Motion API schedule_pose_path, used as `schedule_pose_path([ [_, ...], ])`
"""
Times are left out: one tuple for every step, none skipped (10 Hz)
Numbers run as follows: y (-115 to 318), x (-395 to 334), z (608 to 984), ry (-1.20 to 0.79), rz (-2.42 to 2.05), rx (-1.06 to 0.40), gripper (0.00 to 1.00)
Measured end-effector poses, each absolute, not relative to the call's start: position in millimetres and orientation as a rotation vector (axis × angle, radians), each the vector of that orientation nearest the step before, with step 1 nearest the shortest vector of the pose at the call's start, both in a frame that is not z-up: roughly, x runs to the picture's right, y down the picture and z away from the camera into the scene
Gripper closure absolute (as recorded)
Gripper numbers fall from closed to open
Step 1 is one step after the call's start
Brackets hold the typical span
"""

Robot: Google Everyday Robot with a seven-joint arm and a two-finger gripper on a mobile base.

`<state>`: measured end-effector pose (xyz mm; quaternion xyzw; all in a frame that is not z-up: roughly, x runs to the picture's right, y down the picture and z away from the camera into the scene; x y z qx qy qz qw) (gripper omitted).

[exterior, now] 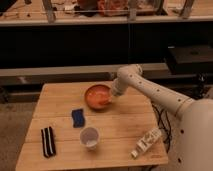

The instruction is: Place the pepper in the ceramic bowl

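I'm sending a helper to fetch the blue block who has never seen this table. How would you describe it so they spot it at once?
On the wooden table, look just in front of the orange ceramic bowl, where the robot's tool sits at the rim. The blue block lies flat between that bowl and the white cup. It is the only blue, rectangular thing there.
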<state>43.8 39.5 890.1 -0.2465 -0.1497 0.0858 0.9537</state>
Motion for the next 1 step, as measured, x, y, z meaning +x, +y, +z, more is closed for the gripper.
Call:
schedule_pose_path([
  [38.9,43.7,890.1,-0.304,0.174,-0.5,0.59],
])
